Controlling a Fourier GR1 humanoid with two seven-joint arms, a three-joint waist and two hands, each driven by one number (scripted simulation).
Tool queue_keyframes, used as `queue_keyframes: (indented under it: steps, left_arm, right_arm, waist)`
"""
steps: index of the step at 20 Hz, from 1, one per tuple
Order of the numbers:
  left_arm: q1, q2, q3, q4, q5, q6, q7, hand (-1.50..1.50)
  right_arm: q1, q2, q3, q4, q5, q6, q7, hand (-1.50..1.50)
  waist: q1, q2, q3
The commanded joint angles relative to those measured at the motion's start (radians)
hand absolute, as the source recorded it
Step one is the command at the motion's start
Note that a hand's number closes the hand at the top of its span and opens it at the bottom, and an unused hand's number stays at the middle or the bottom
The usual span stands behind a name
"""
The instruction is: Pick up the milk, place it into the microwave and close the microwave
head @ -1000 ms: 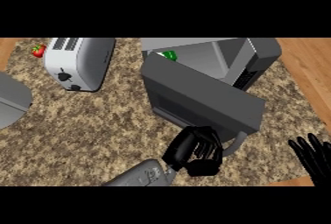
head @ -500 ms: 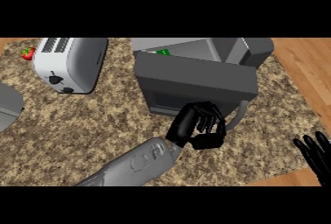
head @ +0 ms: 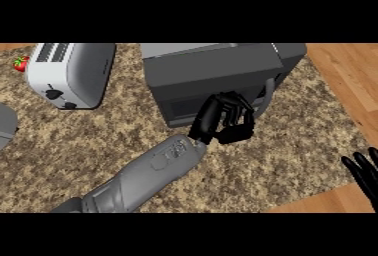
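Observation:
The dark grey microwave [head: 221, 65] stands at the back middle of the counter. Its door [head: 199, 97] lies swung against the body, with the handle [head: 270, 92] at its right edge. The milk is hidden from view. My left hand [head: 225, 117] rests against the lower right of the door, fingers curled and holding nothing. At the lower right edge my right hand [head: 362, 172] rests open, fingers up.
A white toaster [head: 70, 74] stands at the back left, with a small red fruit [head: 21, 63] beside it. A grey rounded object [head: 6, 125] shows at the left edge. The speckled counter [head: 88, 135] ends at wood [head: 347, 75] on the right.
The microwave door has swung from open toward the body with my left hand moving forward against it. The green-and-white milk seen inside earlier no longer shows.

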Motion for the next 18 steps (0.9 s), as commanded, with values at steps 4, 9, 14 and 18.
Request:
queue_keyframes:
  steps: [4, 9, 14, 18]
  left_arm:
    - [-0.06, 0.0, 0.061, 0.097, 0.096, -0.026, -0.075, 1.5]
    - [-0.088, 0.0, 0.083, 0.117, 0.164, -0.058, -0.073, 1.5]
    - [-0.059, 0.0, 0.094, 0.139, 0.214, -0.042, -0.102, 1.5]
    - [-0.071, 0.0, 0.089, 0.156, 0.22, -0.003, -0.132, 1.5]
  right_arm:
    - [-0.013, -0.02, -0.019, -0.027, -0.035, -0.014, 0.028, -1.5]
    - [-0.03, -0.036, -0.027, -0.049, -0.074, -0.017, 0.048, -1.5]
    - [-0.043, -0.039, -0.039, -0.045, -0.105, -0.018, 0.049, -1.5]
    - [-0.047, -0.049, -0.03, -0.063, -0.115, -0.007, 0.058, -1.5]
  waist:
    - [-0.015, 0.009, 0.0]
    - [-0.033, 0.016, 0.0]
    - [-0.03, 0.021, 0.002]
    - [-0.034, 0.022, 0.003]
